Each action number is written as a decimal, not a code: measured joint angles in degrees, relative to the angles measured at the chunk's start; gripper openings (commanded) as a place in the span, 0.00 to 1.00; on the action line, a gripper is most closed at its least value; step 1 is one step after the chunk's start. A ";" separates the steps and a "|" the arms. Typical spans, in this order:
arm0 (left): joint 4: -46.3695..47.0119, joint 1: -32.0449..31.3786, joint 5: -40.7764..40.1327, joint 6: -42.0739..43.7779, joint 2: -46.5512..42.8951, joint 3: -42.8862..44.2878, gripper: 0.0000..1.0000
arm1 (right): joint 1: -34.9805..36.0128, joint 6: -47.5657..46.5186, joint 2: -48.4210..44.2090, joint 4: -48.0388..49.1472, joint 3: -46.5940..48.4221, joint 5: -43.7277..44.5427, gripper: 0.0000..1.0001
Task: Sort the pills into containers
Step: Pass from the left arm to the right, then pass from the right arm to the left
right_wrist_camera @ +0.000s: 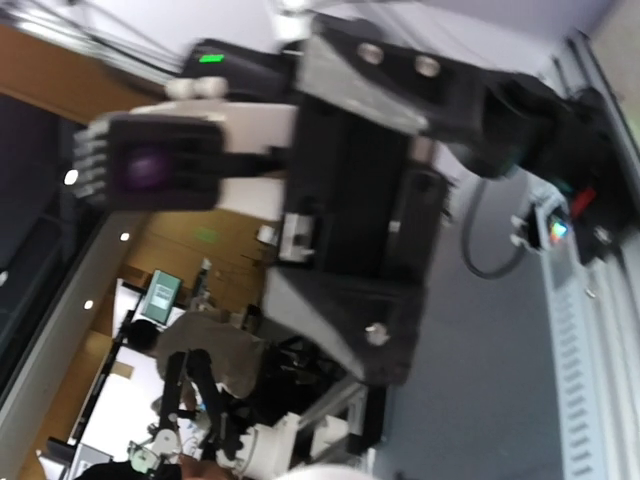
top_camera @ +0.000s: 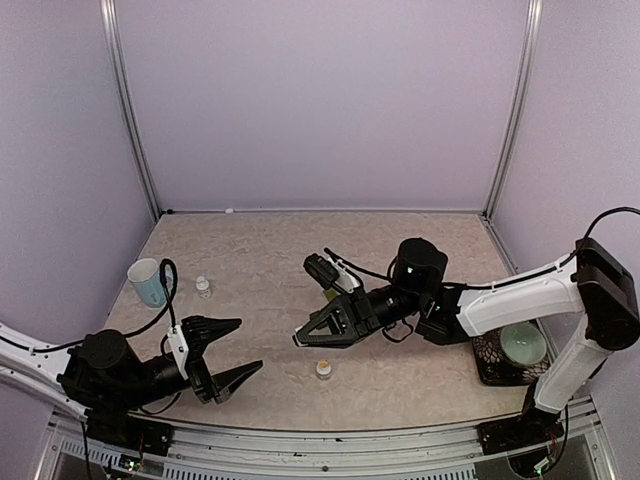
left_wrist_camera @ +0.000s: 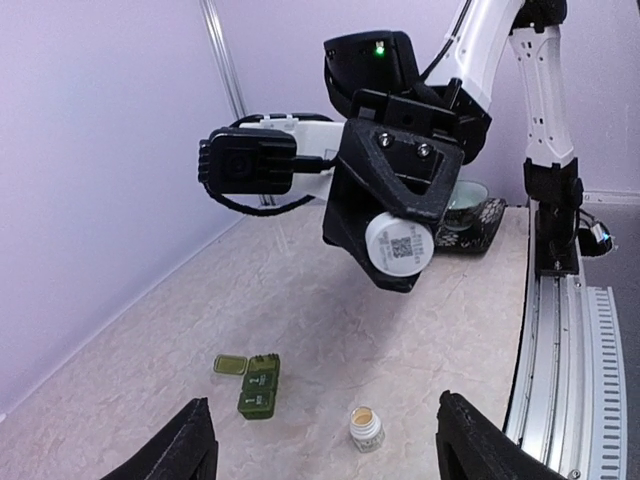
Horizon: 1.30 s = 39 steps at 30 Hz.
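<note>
The marbled beige tabletop [top_camera: 400, 250] lies under both arms. The left gripper [top_camera: 250, 345] hangs high over its near edge, fingers [left_wrist_camera: 190, 445] spread wide with nothing between them. The right gripper [top_camera: 302, 338] reaches in from the right, raised above the surface just ahead of the left one. It is pinched on a white bottle [left_wrist_camera: 398, 243], seen end-on with a QR label.

A pale green bowl [top_camera: 522, 345] sits in a black openwork basket [top_camera: 485, 362], far back along the right arm and well apart from its gripper. A light blue mug [top_camera: 147, 282] stands beyond the left gripper, off to its left.

The dark green pill-box [left_wrist_camera: 260, 385] lies flat on the table ahead of the left gripper, below the raised right gripper. A paler green flap [left_wrist_camera: 230, 365] is folded open at one end.

A small uncapped bottle [left_wrist_camera: 366, 427] with tan contents stands just right of the pill-box, apart from it. Another small bottle [top_camera: 203, 287] stands near the mug.
</note>
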 measured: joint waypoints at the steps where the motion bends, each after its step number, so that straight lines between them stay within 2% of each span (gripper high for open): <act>1: 1.77 0.09 0.52 0.81 -0.68 -0.90 0.73 | -0.02 0.98 -0.07 1.90 -0.28 0.02 0.16; 4: 5.66 1.03 2.03 2.54 1.20 -0.57 0.75 | -0.02 2.64 -0.24 5.68 -0.83 0.13 0.15; 9: 9.68 1.73 3.39 4.55 9.31 2.67 0.74 | -0.02 3.85 -0.35 8.35 -1.09 0.35 0.15; 16: 13.86 3.80 6.84 6.58 17.11 6.36 0.67 | -0.02 4.44 -0.37 9.40 -2.01 0.55 0.14; 28: 17.18 6.32 13.44 7.43 20.52 9.31 0.57 | -0.02 4.44 -0.37 9.60 -2.60 0.59 0.14; 33: 17.16 6.45 14.84 7.37 21.73 10.01 0.52 | -0.02 4.44 -0.37 9.70 -2.60 0.57 0.14; 36: 17.16 6.51 15.21 7.26 21.79 10.05 0.45 | -0.02 4.42 -0.37 9.70 -2.60 0.57 0.14; 39: 17.14 6.67 15.52 7.19 21.79 10.08 0.44 | -0.02 4.42 -0.37 9.70 -2.60 0.57 0.14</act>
